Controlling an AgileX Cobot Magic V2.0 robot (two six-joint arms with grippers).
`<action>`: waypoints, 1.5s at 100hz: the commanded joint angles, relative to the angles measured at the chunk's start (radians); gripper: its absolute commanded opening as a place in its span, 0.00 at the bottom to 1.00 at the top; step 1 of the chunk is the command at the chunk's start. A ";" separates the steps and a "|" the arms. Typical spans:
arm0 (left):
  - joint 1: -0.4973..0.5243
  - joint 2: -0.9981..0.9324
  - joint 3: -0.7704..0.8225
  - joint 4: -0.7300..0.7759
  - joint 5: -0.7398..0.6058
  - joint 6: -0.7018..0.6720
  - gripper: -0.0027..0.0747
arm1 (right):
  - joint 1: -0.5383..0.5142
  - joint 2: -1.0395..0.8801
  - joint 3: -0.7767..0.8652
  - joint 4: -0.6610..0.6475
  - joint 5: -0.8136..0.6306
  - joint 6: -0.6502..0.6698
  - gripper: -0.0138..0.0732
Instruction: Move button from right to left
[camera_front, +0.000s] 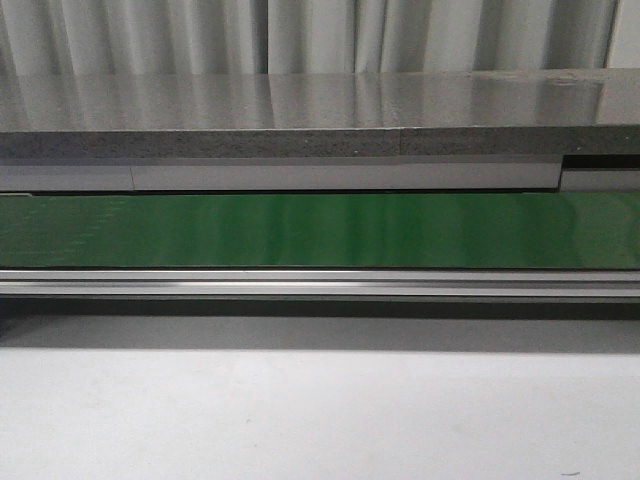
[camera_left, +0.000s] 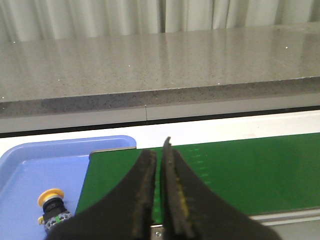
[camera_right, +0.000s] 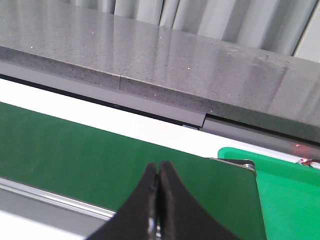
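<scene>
I've got the long green conveyor belt (camera_front: 320, 230) running across my front view in front of a grey stone counter (camera_front: 300, 110), with neither arm showing there. At the belt's left end sits the blue tray (camera_left: 30, 160), at the right end a green tray (camera_right: 285, 195). Both the left gripper (camera_left: 160, 200) and right gripper (camera_right: 158, 200) hang over the belt, fingers pressed together, holding nothing. The button (camera_left: 51, 207) lies in the blue tray, so I judge the transfer done.
</scene>
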 joint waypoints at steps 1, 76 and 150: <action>-0.010 -0.062 0.028 0.052 -0.096 -0.077 0.04 | 0.001 0.007 -0.029 0.008 -0.082 -0.006 0.08; 0.083 -0.477 0.306 0.084 -0.090 -0.155 0.04 | 0.001 0.007 -0.029 0.008 -0.083 -0.006 0.08; 0.083 -0.477 0.306 0.053 -0.095 -0.155 0.04 | 0.001 0.007 -0.029 0.008 -0.081 -0.006 0.08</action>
